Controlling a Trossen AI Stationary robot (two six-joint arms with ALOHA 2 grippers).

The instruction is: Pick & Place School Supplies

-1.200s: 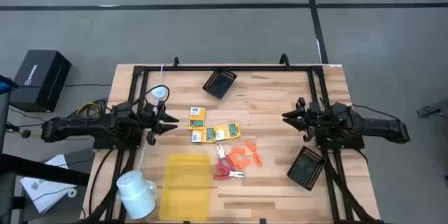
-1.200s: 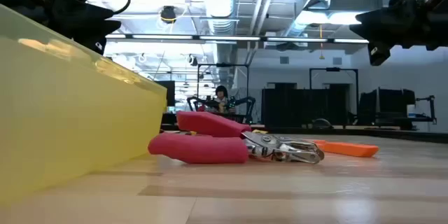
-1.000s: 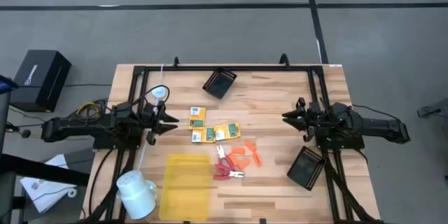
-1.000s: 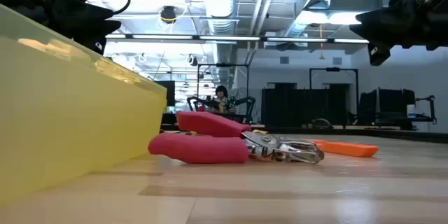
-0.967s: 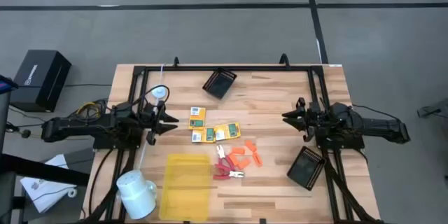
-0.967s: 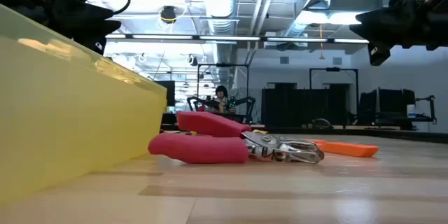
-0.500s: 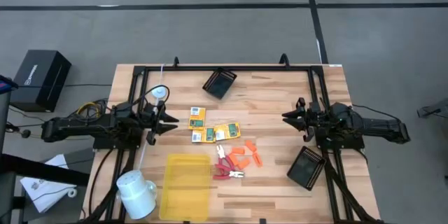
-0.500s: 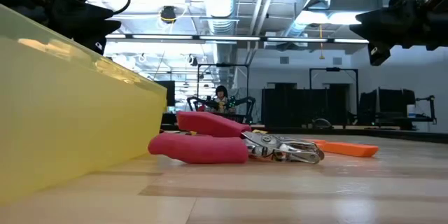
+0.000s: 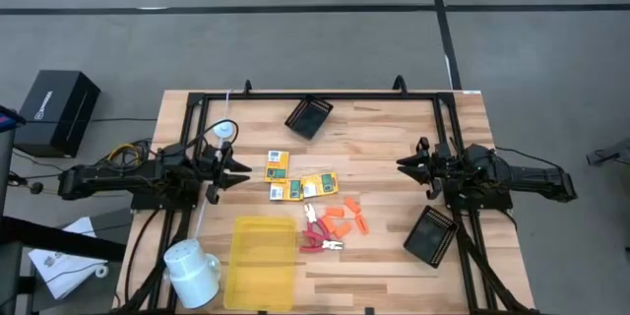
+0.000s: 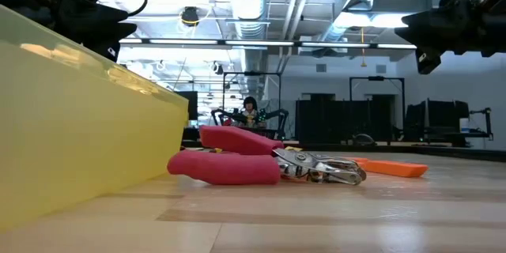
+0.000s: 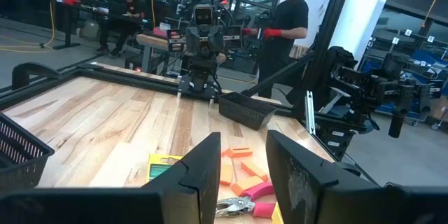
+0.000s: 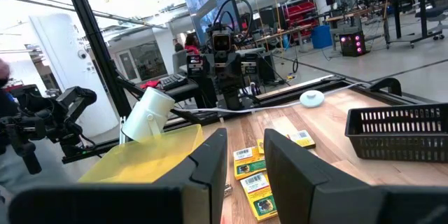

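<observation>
Stock on wooden tabletop [image 9: 394, 138], mid-area: three yellow-green packets [image 9: 300, 182]; orange pieces [image 9: 345, 220] beside them; red-handled tool [image 9: 320, 240] just beside yellow bin [image 9: 261, 261]. Left gripper [image 9: 234, 170] hovered at left edge, right gripper [image 9: 406, 163] at right edge; both sets of jaws stood narrowly parted, holding nothing. Step judged: before first pick. Next move called for a reach to the packets and wider jaws.

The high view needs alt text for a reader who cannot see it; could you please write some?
Seen from above, yellow-and-green packets, orange pieces and a red-handled tool lie mid-table beside a yellow tray. The left gripper and right gripper hover empty, open, at opposite sides. Two black baskets, a white mug and a white disc sit around them.
</observation>
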